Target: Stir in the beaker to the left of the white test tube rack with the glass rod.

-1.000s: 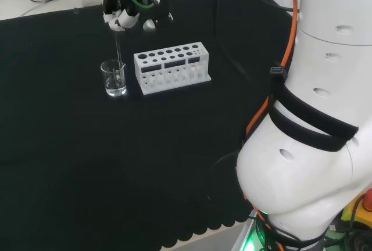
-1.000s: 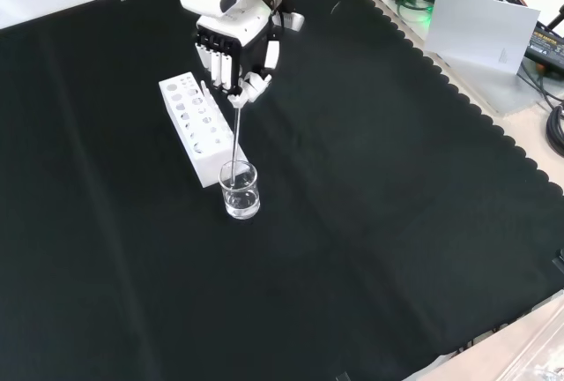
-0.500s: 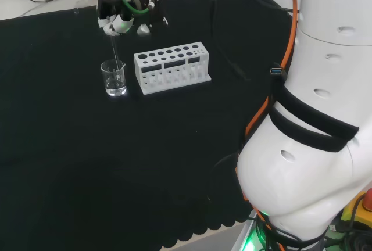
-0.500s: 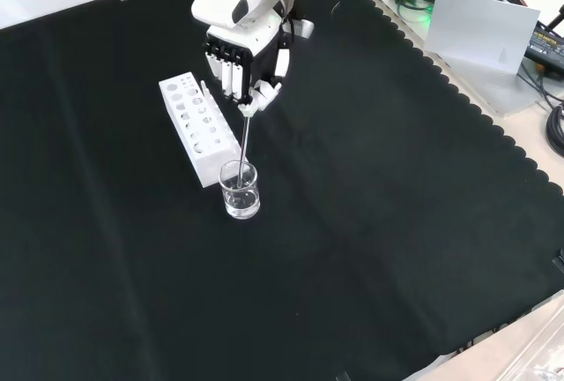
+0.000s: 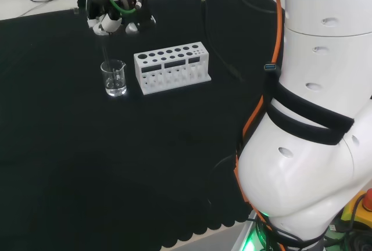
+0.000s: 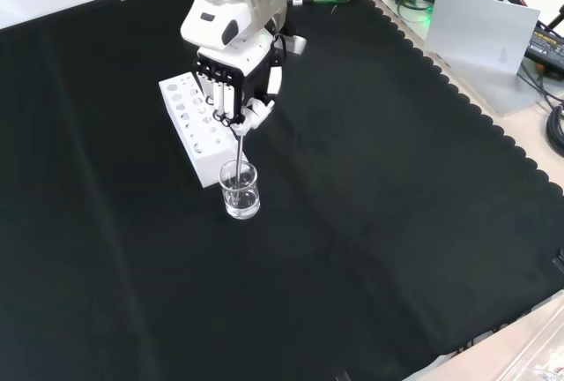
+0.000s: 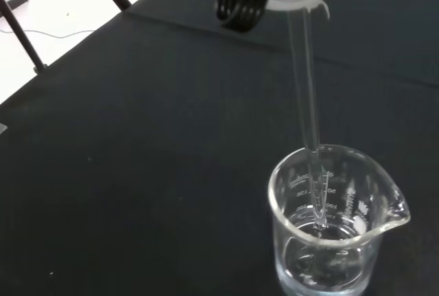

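A small clear beaker (image 5: 114,77) (image 6: 240,190) (image 7: 332,222) with a little clear liquid stands on the black cloth, just left of the white test tube rack (image 5: 171,67) (image 6: 197,128) in the head view. The hand (image 5: 110,20) (image 6: 233,87) hangs above the beaker, its fingers curled and pinching the top of a thin glass rod (image 6: 240,146) (image 7: 307,104). The rod reaches down into the beaker, and in the wrist view its tip stands in the liquid near the wall.
The arm's white links (image 5: 314,117) take up the right of the head view. The cloth's scalloped edge (image 6: 458,99) runs along the right in the front view, with a grey sheet (image 6: 485,33) and cables beyond it.
The hand has drifted left and slightly nearer in the head view, carrying the rod's top with it. The rod's lower end stays in the beaker. The beaker and rack have not moved.
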{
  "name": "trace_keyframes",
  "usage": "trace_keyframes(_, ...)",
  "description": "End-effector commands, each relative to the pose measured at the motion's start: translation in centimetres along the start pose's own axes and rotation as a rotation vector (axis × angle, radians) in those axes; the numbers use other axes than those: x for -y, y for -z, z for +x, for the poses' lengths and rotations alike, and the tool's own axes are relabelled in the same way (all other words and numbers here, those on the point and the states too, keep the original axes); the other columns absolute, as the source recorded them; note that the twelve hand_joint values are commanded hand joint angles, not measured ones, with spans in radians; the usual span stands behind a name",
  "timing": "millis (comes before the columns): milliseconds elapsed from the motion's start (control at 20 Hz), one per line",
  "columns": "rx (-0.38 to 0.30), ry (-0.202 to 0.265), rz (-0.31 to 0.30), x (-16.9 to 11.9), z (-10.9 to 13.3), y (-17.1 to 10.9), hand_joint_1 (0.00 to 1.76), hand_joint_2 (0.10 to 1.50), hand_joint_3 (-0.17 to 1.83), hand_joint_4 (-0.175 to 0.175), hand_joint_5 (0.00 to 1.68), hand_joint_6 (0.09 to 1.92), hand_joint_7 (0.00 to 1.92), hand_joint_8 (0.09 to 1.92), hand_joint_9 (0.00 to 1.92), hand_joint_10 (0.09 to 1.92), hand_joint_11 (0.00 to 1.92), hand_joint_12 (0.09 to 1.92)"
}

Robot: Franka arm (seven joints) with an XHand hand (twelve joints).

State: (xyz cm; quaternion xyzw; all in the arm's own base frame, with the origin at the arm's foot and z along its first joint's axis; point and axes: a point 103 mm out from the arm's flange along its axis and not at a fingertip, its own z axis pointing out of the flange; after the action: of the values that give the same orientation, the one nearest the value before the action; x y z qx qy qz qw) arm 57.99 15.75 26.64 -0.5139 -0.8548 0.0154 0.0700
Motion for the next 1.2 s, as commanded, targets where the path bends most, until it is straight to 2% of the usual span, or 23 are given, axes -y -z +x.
trace_keyframes(50,0.018,-0.032,0.002,0.5,-2.2,0.7,1.31,0.78,0.53,-0.175,1.18,0.50,1.17,1.10,1.59,0.88,1.59,0.81)
trace_keyframes(200,0.018,-0.057,-0.001,1.4,-3.5,1.4,1.31,0.78,0.53,-0.175,1.18,0.50,1.16,1.10,1.59,0.88,1.59,0.81)
trace_keyframes(350,0.018,-0.071,-0.008,2.3,-3.8,1.8,1.31,0.78,0.53,-0.175,1.18,0.50,1.16,1.10,1.59,0.88,1.59,0.81)
trace_keyframes(400,0.105,-0.144,0.002,2.7,-3.7,1.9,1.31,0.78,0.53,-0.175,1.18,0.50,1.16,1.10,1.59,0.88,1.59,0.81)
trace_keyframes(500,0.085,-0.119,0.009,3.2,-2.9,1.8,1.31,0.78,0.53,-0.175,1.18,0.50,1.16,1.10,1.59,0.88,1.59,0.81)
trace_keyframes(550,0.046,-0.079,0.006,3.3,-2.1,1.7,1.31,0.78,0.53,-0.175,1.18,0.50,1.16,1.10,1.59,0.88,1.59,0.81)
trace_keyframes(600,0.017,-0.059,0.001,3.4,-1.5,1.5,1.31,0.78,0.53,-0.175,1.18,0.50,1.16,1.10,1.59,0.88,1.59,0.81)
trace_keyframes(750,0.001,-0.022,0.011,3.2,0.8,1.1,1.31,0.78,0.53,-0.175,1.18,0.50,1.16,1.10,1.59,0.88,1.59,0.81)
trace_keyframes(900,-0.002,-0.003,0.018,2.8,2.6,0.9,1.31,0.78,0.53,-0.175,1.18,0.50,1.16,1.10,1.59,0.88,1.59,0.81)
trace_keyframes(1200,-0.011,0.005,0.037,2.0,4.0,0.5,1.31,0.78,0.53,-0.175,1.18,0.50,1.17,1.10,1.59,0.88,1.59,0.81)
